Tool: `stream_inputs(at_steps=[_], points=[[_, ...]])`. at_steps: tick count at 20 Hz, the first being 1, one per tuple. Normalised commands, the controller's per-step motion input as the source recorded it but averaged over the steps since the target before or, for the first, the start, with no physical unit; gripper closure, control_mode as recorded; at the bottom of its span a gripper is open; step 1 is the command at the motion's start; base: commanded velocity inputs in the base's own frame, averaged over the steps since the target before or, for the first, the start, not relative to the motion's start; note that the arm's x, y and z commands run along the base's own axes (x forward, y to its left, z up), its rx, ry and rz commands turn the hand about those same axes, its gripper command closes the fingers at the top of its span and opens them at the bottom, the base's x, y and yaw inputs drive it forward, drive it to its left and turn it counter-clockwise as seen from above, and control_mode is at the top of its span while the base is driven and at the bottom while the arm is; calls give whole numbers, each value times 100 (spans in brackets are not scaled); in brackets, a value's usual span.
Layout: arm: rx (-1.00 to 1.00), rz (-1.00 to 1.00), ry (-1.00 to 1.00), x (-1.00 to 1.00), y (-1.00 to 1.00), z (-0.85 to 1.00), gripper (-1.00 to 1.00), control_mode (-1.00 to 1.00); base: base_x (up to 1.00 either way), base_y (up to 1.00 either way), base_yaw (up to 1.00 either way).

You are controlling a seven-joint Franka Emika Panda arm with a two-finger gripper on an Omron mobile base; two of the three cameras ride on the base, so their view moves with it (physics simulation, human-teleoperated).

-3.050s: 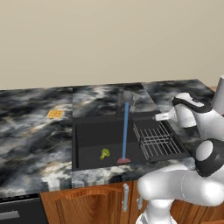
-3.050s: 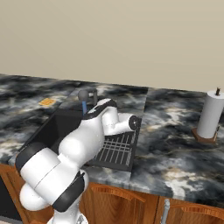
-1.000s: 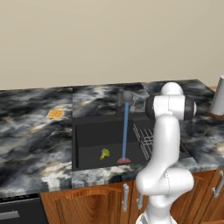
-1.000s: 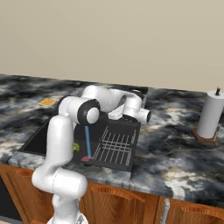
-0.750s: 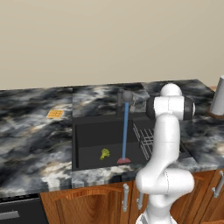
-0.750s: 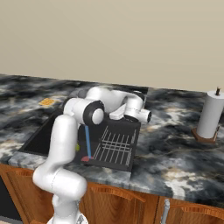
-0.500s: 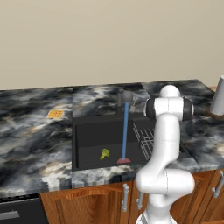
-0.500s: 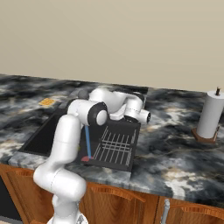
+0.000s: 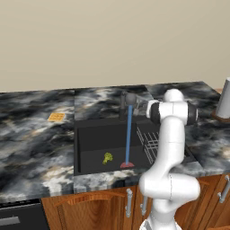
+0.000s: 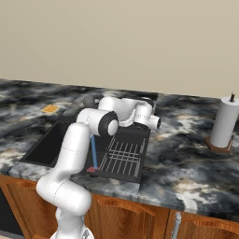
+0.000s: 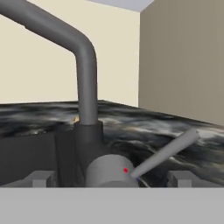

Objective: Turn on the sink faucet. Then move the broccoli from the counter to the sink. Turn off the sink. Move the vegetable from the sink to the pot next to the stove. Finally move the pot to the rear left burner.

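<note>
- Faucet point(image 11: 87, 109) is standing behind the sink point(image 9: 96, 146), water running; its stiff lever point(image 11: 168, 153) is looking rigid, best pushed near its tip
- Gripper point(image 11: 111, 177) is hovering spread wide around the faucet base, holding nothing
- Broccoli point(image 9: 107, 157) is lying in the basin

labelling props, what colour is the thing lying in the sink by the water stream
Green with a yellow-green stalk: the broccoli, clearest in the left base view.

A black sink point(image 9: 94, 143), a green broccoli point(image 9: 108, 157), a blue water stream point(image 9: 129, 134) and a black-grey-white marbled table point(image 9: 31, 139) are seen
</note>
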Motion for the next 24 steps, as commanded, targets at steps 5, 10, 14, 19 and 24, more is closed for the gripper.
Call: stream_inputs(at_steps=[5,10,14,19,24], points=[[0,7,0,31,0,0,-100,-100,0,0,0],[0,9,0,27,0,0,-100,-100,0,0,0],[0,11,2,27,0,0,-100,-100,0,0,0],[0,7,0,23,0,0,-100,-100,0,0,0],[0,4,0,16,6,0,-100,-100,0,0,0]])
